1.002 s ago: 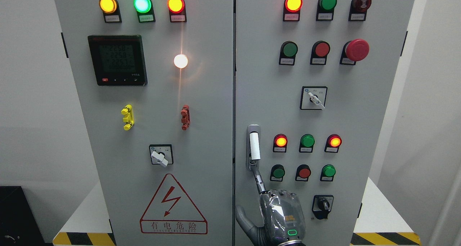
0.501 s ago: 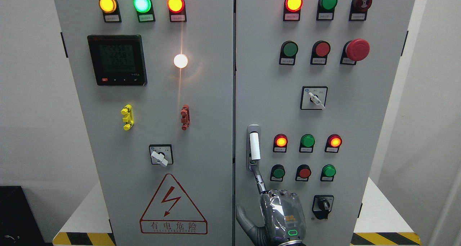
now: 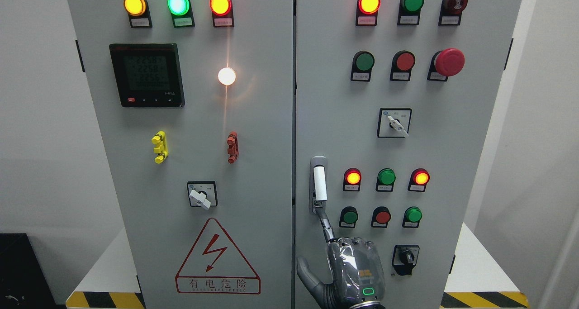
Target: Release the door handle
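Observation:
The white door handle stands upright in its metal plate on the left edge of the cabinet's right door. My right hand comes up from the bottom edge just below it. Its index finger is stretched up and its tip touches the handle's lower end. The other fingers are curled into the palm, the thumb sticks out to the left, and nothing is grasped. The left hand is out of view.
Lit indicator lamps, push buttons, a red emergency stop and rotary switches crowd the right door around my hand. The left door carries a meter, a selector switch and a warning triangle. Both doors are closed.
My right hand has hardly moved. The index fingertip stays at the handle's lower end. The doors and the handle have not moved.

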Robot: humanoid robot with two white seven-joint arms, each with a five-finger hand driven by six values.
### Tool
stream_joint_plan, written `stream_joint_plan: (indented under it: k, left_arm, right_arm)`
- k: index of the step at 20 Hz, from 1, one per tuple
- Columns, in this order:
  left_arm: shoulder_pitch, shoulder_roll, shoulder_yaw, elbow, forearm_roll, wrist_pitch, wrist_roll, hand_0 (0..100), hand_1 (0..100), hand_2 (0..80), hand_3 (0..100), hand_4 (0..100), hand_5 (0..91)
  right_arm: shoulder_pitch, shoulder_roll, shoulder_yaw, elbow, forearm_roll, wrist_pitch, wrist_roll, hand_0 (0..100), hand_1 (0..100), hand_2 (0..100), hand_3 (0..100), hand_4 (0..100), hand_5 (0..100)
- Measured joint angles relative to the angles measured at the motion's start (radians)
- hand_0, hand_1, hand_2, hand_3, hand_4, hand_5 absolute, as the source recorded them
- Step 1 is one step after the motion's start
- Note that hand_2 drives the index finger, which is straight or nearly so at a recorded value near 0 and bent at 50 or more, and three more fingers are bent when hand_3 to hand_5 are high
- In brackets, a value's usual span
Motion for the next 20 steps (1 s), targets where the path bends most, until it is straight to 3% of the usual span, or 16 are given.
stream_joint_plan:
  k: [20]
  left_arm:
    - [0.0,0.0,0.0,0.0,0.0,0.0,0.0,12,56,0.0,0,0,0.0]
  right_arm:
    - [-0.002,0.0,0.001,0.003,0.0,-0.003,-0.003,38,21,17,100,100,100]
